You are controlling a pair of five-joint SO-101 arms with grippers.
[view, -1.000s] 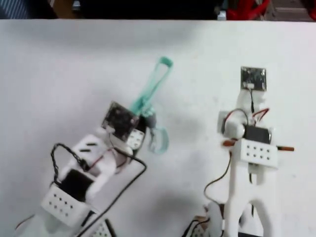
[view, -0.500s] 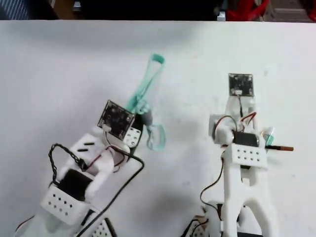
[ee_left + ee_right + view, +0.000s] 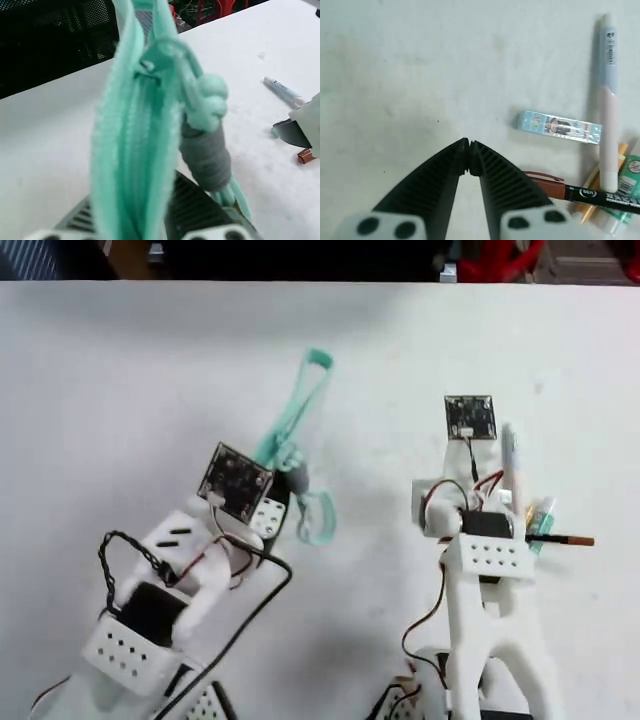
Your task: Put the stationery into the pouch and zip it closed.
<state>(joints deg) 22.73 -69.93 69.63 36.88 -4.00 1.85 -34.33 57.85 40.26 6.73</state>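
The right claw (image 3: 469,147) hangs just over the white table (image 3: 150,360), its two black ribbed jaws pressed together with nothing between them. The stationery lies in a tight cluster just beside it. There is a reddish-brown and black pen (image 3: 580,192), a small pale-blue rectangular packet (image 3: 557,126) and a long white and pink pen (image 3: 607,100). An orange pencil (image 3: 592,192) and a green-labelled item (image 3: 630,175) are tucked against them.

The crowding is the first risk. Jaws opened wide enough for one pen may nudge its neighbours, catch two at once, or set a round barrel rolling off across the smooth table. The flat packet sits low and may slip out of a pinch.

Well apart from these, the left claw (image 3: 288,502) is clamped on one end of the mint-green fabric zip pouch (image 3: 130,130). The pouch stretches away from it edge-up, toward the far side of the table. Its sides look pressed almost flat together, and I cannot tell how far the zip is open. A pen brought to such a narrow mouth would likely butt against the fabric and push the limp pouch aside rather than go in. The green pull cord with its grey bead (image 3: 205,155) dangles beside the opening and could snag a pen tip or get dragged inside.
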